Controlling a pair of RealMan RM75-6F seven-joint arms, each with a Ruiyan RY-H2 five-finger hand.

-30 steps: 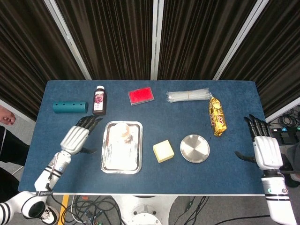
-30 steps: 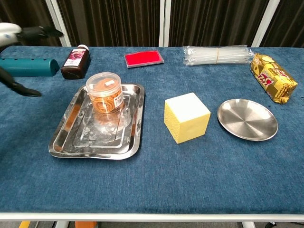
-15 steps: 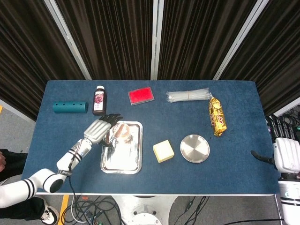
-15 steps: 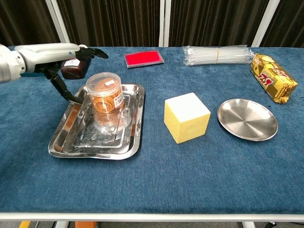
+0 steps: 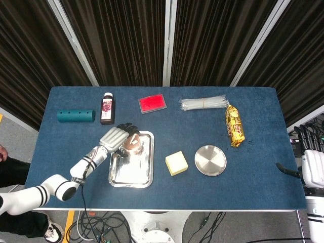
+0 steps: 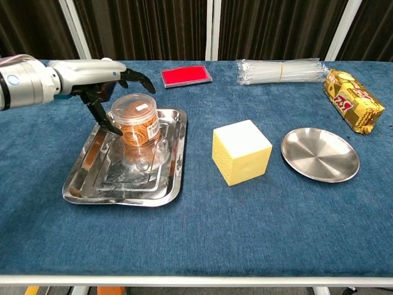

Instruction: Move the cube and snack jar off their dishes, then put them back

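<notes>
The clear snack jar (image 5: pixel 133 144) (image 6: pixel 136 121) stands upright at the far end of the steel tray (image 5: pixel 130 173) (image 6: pixel 86 184). My left hand (image 5: pixel 116 136) (image 6: pixel 105 78) is at the jar with its fingers arched over the lid and the thumb beside the jar's left wall; no firm grip shows. The yellow cube (image 5: pixel 176 163) (image 6: pixel 241 151) sits on the blue cloth between the tray and the bare round steel dish (image 5: pixel 210 160) (image 6: pixel 319 153). My right hand (image 5: pixel 313 168) hangs off the table's right edge with fingers apart, holding nothing.
Along the far side lie a teal cylinder (image 5: pixel 76 116), a brown bottle (image 5: pixel 107 108), a red box (image 5: pixel 152 103) (image 6: pixel 186 76), a bundle of clear straws (image 5: pixel 203 103) (image 6: pixel 280 70) and a gold snack pack (image 5: pixel 234 125) (image 6: pixel 354 108).
My left hand has swung right from beside the tray and its fingers now arch over the jar. My right hand has drawn back past the table's right edge.
</notes>
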